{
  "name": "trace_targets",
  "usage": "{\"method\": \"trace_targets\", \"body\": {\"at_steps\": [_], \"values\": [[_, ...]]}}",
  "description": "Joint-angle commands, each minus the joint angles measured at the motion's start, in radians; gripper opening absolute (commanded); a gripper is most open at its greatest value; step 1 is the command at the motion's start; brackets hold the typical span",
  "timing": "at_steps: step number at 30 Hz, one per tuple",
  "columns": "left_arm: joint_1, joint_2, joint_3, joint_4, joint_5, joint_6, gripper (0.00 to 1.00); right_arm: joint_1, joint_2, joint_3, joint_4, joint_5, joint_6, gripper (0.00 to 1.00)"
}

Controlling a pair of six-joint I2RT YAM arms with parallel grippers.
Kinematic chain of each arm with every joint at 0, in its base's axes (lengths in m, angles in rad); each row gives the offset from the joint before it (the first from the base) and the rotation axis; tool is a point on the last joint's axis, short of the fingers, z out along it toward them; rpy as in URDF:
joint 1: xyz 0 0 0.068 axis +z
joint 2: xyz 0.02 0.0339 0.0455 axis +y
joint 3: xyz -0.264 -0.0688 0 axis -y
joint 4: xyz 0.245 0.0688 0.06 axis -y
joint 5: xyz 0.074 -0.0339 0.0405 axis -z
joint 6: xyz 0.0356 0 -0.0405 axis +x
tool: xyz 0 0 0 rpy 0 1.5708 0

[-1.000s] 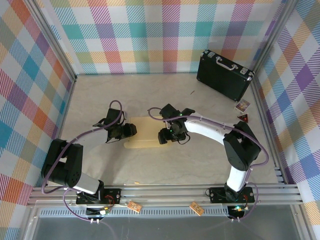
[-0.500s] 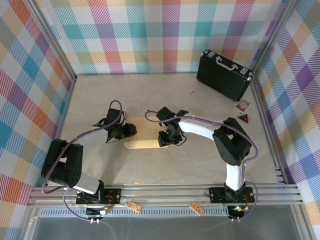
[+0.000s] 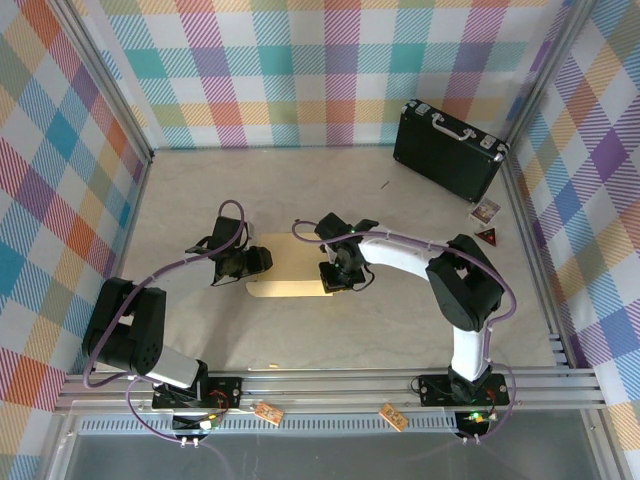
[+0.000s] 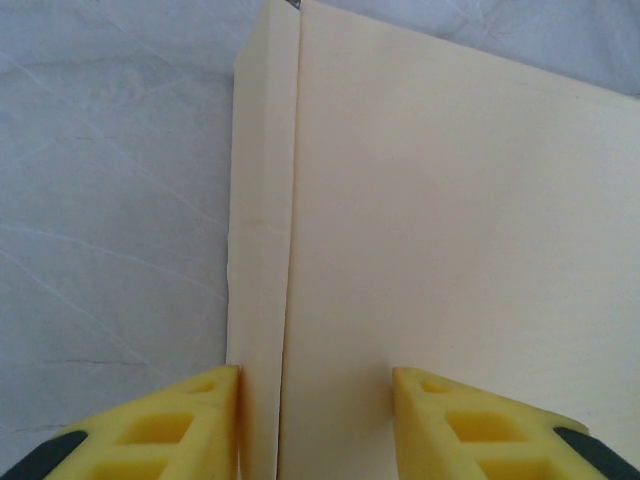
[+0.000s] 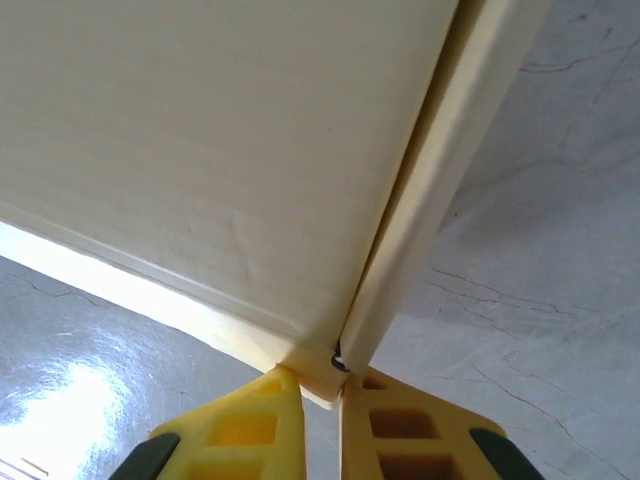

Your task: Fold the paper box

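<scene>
Most folding left imo: paper box (image 3: pixel 288 270) lies mostly flat on table (image 3: pixel 400 330), one side flap creased. Right gripper (image 5: pixel 322 397) clenched on box corner; left gripper (image 4: pixel 316 420) fingers spread astride flap crease, grasping nothing.

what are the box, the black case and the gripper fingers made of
Paper box: thin matte cardboard, cream-tan, going by its sharp creases and thin edges. Black case: probably hard plastic, faintly glossy, with a shiny metal-looking handle. Fingers of the right gripper: likely moulded yellow plastic, with hollow cells.
</scene>
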Motion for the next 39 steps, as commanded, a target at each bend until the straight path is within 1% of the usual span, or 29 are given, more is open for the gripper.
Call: {"method": "trace_targets", "body": {"at_steps": [1, 10, 13, 15, 16, 18, 22, 28, 30, 33, 35, 39], "values": [[-0.014, 0.003, -0.016, -0.090, 0.014, 0.006, 0.39, -0.009, -0.036, -0.012, 0.074, -0.078, 0.015, 0.13], [-0.014, 0.013, -0.009, -0.091, 0.023, 0.006, 0.39, -0.037, -0.050, 0.021, 0.075, -0.247, 0.043, 0.16], [-0.014, 0.021, -0.009, -0.090, 0.028, 0.007, 0.40, -0.040, -0.048, 0.018, 0.072, -0.235, 0.046, 0.16], [-0.014, 0.026, -0.009, -0.090, 0.030, 0.008, 0.39, -0.052, -0.045, 0.001, 0.119, -0.320, 0.068, 0.16], [-0.014, 0.026, -0.008, -0.090, 0.031, 0.008, 0.40, -0.054, -0.045, -0.001, 0.132, -0.335, 0.078, 0.16], [-0.014, 0.026, -0.009, -0.089, 0.032, 0.007, 0.39, -0.054, -0.042, 0.018, 0.106, -0.302, 0.074, 0.16], [-0.014, 0.020, -0.008, -0.093, 0.030, 0.007, 0.40, -0.059, -0.035, 0.023, 0.089, -0.289, 0.058, 0.15], [-0.013, 0.024, -0.007, -0.094, 0.031, 0.008, 0.40, -0.063, -0.020, -0.003, 0.146, -0.347, 0.077, 0.13], [-0.014, 0.024, -0.008, -0.093, 0.031, 0.009, 0.40, -0.069, -0.020, -0.016, 0.182, -0.393, 0.093, 0.12], [-0.014, 0.025, -0.007, -0.093, 0.033, 0.009, 0.40, -0.071, -0.024, -0.005, 0.170, -0.372, 0.095, 0.12], [-0.014, 0.025, -0.009, -0.093, 0.034, 0.010, 0.40, -0.078, -0.026, -0.013, 0.192, -0.405, 0.102, 0.13], [-0.014, 0.028, -0.009, -0.089, 0.035, 0.010, 0.40, -0.083, -0.032, -0.026, 0.210, -0.398, 0.115, 0.14]]}}
